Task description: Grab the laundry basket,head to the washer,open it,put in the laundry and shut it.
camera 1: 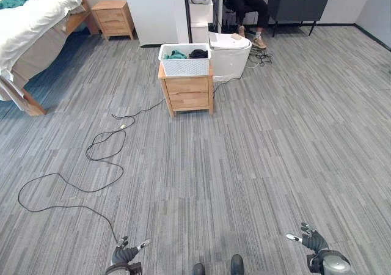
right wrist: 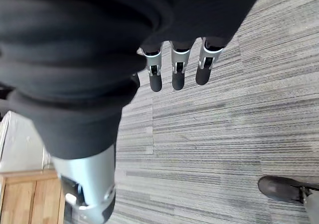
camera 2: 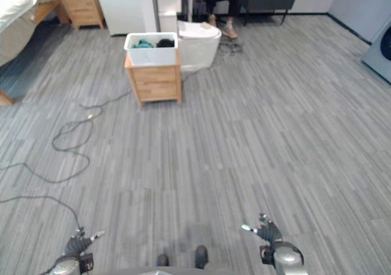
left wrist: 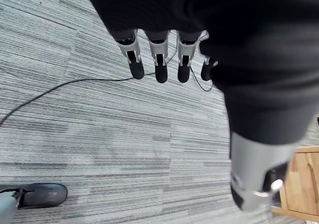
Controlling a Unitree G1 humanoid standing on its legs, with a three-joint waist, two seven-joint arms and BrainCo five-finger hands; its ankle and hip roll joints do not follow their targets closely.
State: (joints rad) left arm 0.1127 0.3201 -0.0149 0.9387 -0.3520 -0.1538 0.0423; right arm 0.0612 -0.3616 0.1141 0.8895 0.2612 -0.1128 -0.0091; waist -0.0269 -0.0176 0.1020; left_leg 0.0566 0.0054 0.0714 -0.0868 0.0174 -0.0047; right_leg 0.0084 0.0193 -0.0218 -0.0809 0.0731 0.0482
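The long walk is the main risk: a loose black cable (camera 1: 91,159) snakes across the grey carpet between the robot and the wooden nightstand (camera 1: 187,93), and could snag a foot. On that stand sits the white laundry basket (camera 1: 184,60), holding teal and dark clothes. Left hand (camera 1: 125,253) and right hand (camera 1: 313,239) hang relaxed, empty

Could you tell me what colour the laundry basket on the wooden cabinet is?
White: the perforated plastic laundry basket shows best in the left eye view.
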